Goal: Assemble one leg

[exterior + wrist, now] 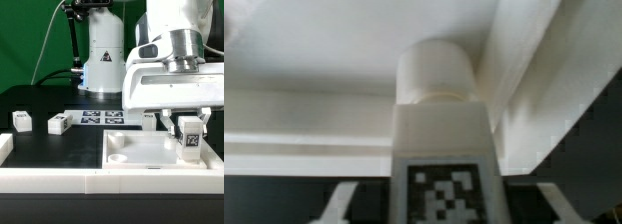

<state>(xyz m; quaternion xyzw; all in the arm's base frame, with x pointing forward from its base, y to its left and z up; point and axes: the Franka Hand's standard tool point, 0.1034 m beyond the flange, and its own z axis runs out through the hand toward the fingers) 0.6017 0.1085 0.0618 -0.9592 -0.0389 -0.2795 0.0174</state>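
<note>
My gripper (190,134) is shut on a leg (192,142), a small white post with a black-and-white tag. It holds the leg upright over the right corner of the large white square piece (150,152), at or just above its surface. In the wrist view the leg (441,130) runs between my fingers (345,200), and my gripper (443,206) grips it at the tag. The leg's round peg end (438,70) points at the square piece (313,110). Two more legs (21,120) (58,124) lie at the exterior view's left. Another leg (148,120) lies behind the square piece.
The marker board (100,118) lies in the middle of the black table. A white rail (60,180) runs along the front edge, with a short wall (5,150) at the exterior view's left. The robot base (100,60) stands at the back.
</note>
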